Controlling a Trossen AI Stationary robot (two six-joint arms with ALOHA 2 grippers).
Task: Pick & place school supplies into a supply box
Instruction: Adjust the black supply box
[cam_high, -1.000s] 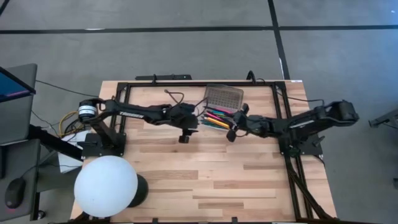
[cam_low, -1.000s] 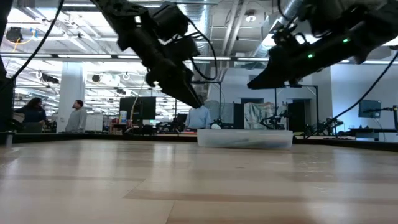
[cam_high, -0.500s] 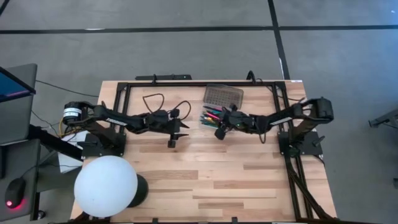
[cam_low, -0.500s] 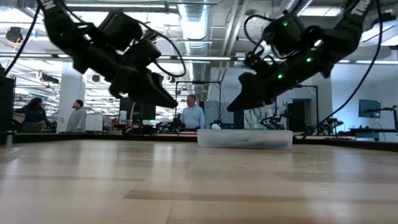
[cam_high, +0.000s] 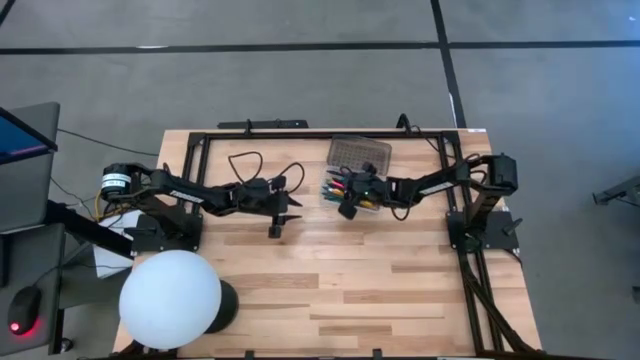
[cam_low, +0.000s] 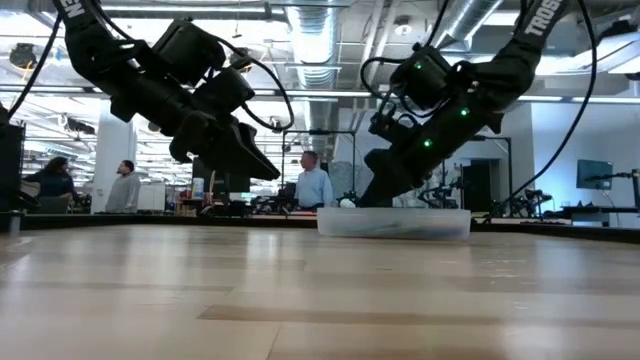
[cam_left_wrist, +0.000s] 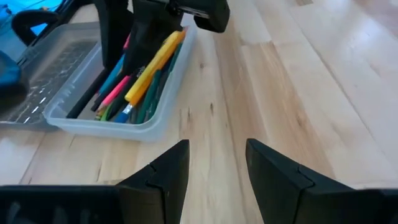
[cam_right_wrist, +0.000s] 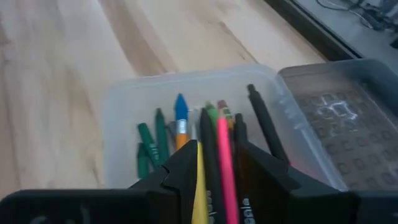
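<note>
The supply box (cam_high: 352, 192), a translucent tray, lies at the table's far middle with several coloured pens and pencils (cam_left_wrist: 118, 99) in it. Its dotted lid (cam_high: 360, 153) lies open just beyond it. My right gripper (cam_high: 347, 208) hangs over the box's near left end (cam_right_wrist: 124, 99), part open, with its fingertips down among the pens (cam_right_wrist: 214, 140). My left gripper (cam_high: 277, 228) stands open above bare wood to the left of the box, with nothing between its fingers (cam_left_wrist: 168, 168). A yellow, a black and a pink pen (cam_right_wrist: 222, 155) lie side by side in the box between my right gripper's two fingers. The pens run along the fingers, which slant down from the table's right. The yellow one (cam_left_wrist: 155, 56) lies among the supplies in the box.
A white globe on a dark stand (cam_high: 170, 298) sits at the near left corner. Black frame rails (cam_high: 320, 133) run along the far and side edges, and a cable (cam_high: 262, 158) loops near the left arm. Bare wood stretches toward the near edge. People stand in the room behind (cam_low: 315, 185).
My right gripper has gone down and toward the table's left, and now hangs over the box's near left end. My left gripper has drawn back toward the left edge and sunk, tipping more level.
</note>
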